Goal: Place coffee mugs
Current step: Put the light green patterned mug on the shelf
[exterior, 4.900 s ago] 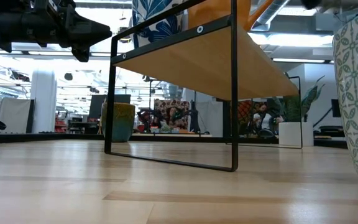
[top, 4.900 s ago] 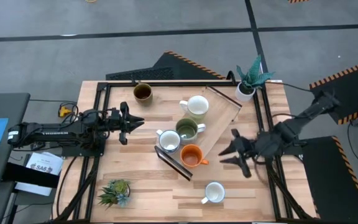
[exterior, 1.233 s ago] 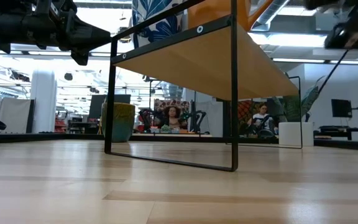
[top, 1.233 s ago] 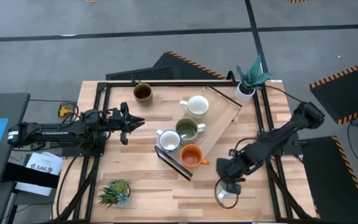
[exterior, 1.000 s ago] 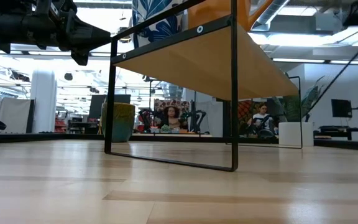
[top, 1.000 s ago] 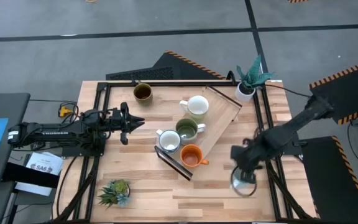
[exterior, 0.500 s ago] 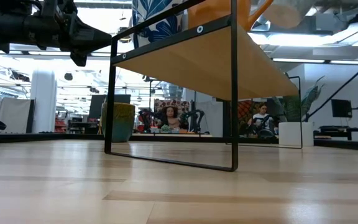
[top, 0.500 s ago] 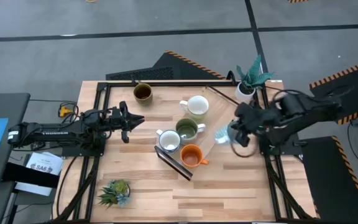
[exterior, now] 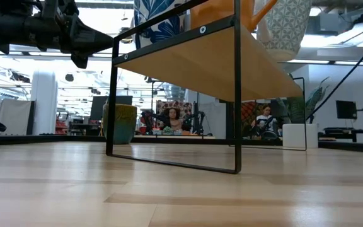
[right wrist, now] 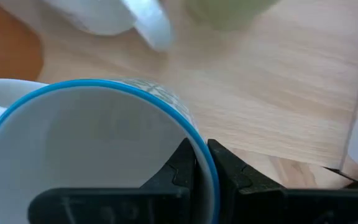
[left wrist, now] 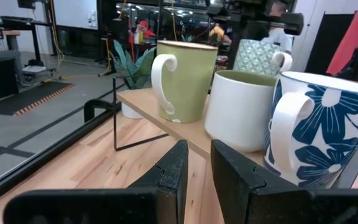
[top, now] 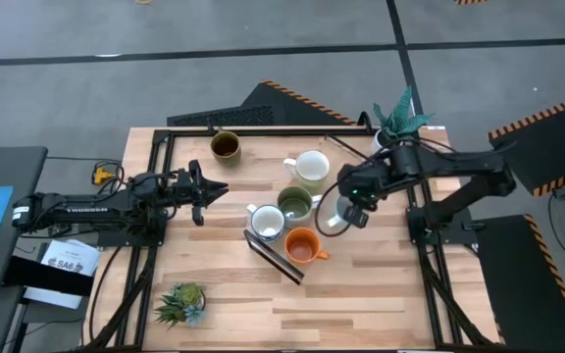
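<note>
Right gripper (top: pixel 353 212) fingers pinched on the rim of a pale patterned mug (top: pixel 333 218), hovering above the wooden shelf (top: pixel 346 186) beside the olive mug (top: pixel 295 204). Risks bumping neighbours, or slipping from that thin rim grip. Left gripper (top: pixel 214 191), fingers narrowly parted and empty, waiting left of the shelf.

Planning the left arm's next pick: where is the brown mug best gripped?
I'd pinch the brown mug by its rim from above, one finger inside: it stands upright, mouth open, alone. The right hand grips its patterned mug likewise.
</note>
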Robot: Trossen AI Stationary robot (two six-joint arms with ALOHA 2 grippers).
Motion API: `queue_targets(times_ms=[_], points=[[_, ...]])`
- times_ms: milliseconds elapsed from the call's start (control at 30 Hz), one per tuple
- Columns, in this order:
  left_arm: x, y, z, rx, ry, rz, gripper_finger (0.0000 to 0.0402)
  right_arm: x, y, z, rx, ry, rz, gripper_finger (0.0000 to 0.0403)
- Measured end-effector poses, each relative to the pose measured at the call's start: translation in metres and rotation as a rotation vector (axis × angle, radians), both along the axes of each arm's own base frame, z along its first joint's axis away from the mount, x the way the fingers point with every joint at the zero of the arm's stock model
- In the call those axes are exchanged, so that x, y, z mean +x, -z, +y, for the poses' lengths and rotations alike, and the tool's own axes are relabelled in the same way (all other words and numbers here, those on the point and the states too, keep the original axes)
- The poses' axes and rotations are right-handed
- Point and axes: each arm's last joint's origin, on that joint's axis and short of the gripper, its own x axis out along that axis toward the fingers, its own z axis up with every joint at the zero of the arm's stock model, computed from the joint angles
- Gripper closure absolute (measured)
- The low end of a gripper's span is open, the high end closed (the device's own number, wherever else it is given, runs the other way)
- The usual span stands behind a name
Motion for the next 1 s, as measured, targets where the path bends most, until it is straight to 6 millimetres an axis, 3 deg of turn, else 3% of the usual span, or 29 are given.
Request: queue_targets(times_ms=[367,1000], points=[[0.000,0.000,0.000,-0.012,-0.012,0.001,0.0346,0.029,0.018,0.011,0.025,-0.043,0.012,0.0357],[0.000,0.000,0.000,-0.014,-0.013,0.000,0.0346,0.036,0.016,0.009,0.054,-0.037,-0.067,0.0323]])
